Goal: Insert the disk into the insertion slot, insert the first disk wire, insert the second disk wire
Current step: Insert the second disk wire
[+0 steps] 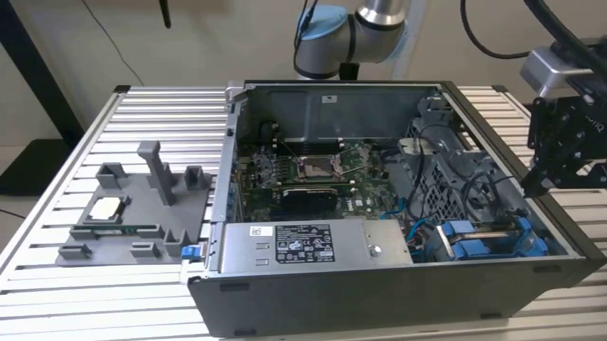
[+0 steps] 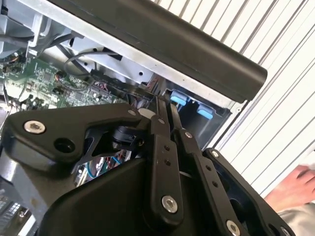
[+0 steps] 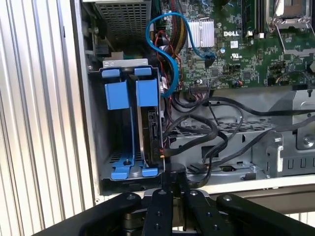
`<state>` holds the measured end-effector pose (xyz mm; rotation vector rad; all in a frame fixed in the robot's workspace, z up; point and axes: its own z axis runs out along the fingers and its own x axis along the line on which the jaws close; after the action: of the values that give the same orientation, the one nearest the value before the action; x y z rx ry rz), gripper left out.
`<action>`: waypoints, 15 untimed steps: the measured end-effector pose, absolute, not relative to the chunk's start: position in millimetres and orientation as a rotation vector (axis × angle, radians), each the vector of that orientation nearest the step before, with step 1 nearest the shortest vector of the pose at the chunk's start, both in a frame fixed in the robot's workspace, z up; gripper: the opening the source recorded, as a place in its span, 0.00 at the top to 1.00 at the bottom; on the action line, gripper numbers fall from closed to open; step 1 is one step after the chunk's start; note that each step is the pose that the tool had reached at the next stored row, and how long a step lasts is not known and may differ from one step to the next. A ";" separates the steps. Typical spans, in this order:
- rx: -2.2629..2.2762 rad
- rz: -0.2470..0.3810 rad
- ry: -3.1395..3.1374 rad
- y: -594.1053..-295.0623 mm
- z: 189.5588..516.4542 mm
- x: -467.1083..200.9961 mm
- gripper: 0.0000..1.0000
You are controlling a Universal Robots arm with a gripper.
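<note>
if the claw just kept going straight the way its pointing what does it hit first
Probably the black wire connector at the edge of the disk seated in the insertion slot. The claw points at it in the first wrist view, though depth is unclear.

Open computer case (image 1: pixel 379 284) on slatted table (image 1: pixel 57 213)

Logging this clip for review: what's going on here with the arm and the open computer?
A robot arm's gripper hangs over the open computer case, at the corner by the drive bay with the blue clips. In the first wrist view the disk stands on edge in that bay, and the shut fingers sit at its near end beside the black wires. A person's hand shows at the edge of the second wrist view.
</note>
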<state>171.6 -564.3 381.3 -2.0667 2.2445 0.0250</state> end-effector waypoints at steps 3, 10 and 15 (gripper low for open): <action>-2.067 0.026 2.245 -563.2 386.1 165.1 0.84; -2.068 0.028 2.246 -556.4 387.3 139.9 0.84; -2.071 0.035 2.250 -554.9 386.9 118.8 0.84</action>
<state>118.8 -554.9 386.9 -2.0712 2.2501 0.0351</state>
